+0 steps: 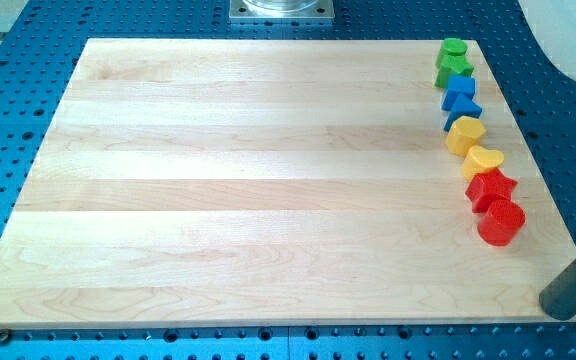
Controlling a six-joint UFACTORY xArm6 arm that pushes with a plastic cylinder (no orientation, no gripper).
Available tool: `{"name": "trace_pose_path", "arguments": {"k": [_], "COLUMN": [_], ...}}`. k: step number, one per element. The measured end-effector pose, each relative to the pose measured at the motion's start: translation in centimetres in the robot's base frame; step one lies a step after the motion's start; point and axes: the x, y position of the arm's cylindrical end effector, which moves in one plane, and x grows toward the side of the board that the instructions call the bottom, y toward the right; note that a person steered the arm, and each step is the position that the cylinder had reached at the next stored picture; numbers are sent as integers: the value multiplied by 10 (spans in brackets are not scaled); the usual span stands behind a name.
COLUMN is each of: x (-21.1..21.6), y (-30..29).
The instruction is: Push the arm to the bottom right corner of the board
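Observation:
My tip [565, 304] is the lower end of a dark rod that enters from the view's right edge. It rests at the bottom right corner of the wooden board [268, 200]. Blocks run in a line down the board's right edge: a green cylinder [452, 48], a green block [455, 70], a blue block [459, 88], a blue triangle-like block [462, 109], a yellow hexagon-like block [465, 134], a yellow heart [484, 160], a red star [491, 187] and a red cylinder [501, 222]. My tip is below and to the right of the red cylinder and does not touch it.
The board lies on a blue perforated table [28, 100]. A metal mounting base [282, 9] sits at the view's top centre, beyond the board's top edge.

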Motion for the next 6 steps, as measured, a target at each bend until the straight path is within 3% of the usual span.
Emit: {"name": "trace_pose_path", "arguments": {"k": [6], "x": [0], "y": [5]}}
